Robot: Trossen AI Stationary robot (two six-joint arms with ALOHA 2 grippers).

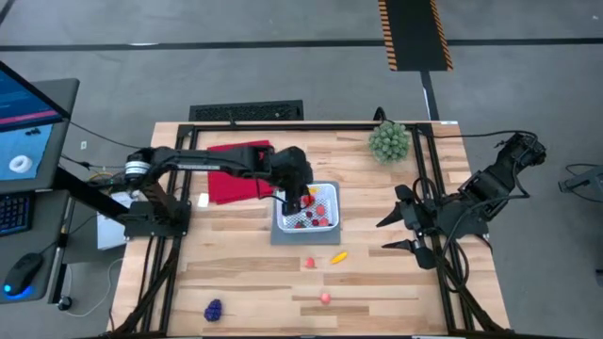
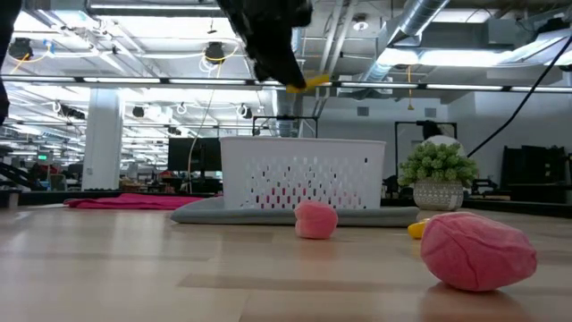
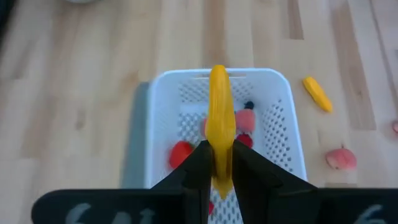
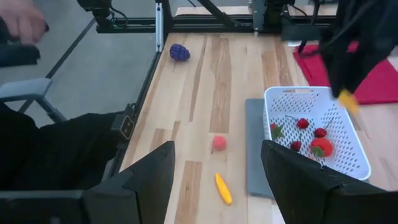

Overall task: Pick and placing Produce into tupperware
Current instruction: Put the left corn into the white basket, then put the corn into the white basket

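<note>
My left gripper (image 3: pixel 219 150) hangs over the white tupperware (image 3: pixel 283 134), shut on a long yellow-orange piece of produce (image 3: pixel 219 118); it shows too as the left gripper (image 1: pixel 296 196) in the high view. Several red pieces (image 3: pixel 181 152) lie inside the tupperware (image 1: pixel 330 191). On the table toward the near edge rest a yellow piece (image 1: pixel 338 255), two pink ones (image 1: pixel 308 263) (image 1: pixel 324 298) and the purple grape bunch (image 1: pixel 214 309). My right gripper (image 1: pixel 403 232) waits open near the right edge. My left gripper pinches the yellow piece between its two fingers (image 3: pixel 200 163) at one end (image 3: pixel 221 163). The fingers come from above, pointing down, and lie across the piece. Its free end (image 2: pixel 304 83) sticks out sideways from the fingertips, lifted clear above the tupperware's rim (image 2: pixel 304 140).
The tupperware stands on a grey mat (image 1: pixel 281 236), with a flat red cloth (image 1: pixel 234 171) to its left. A green spiky plant in a pot (image 1: pixel 389 141) sits by the far edge. A person's hand (image 4: pixel 22 22) shows beyond the table in the right wrist view.
</note>
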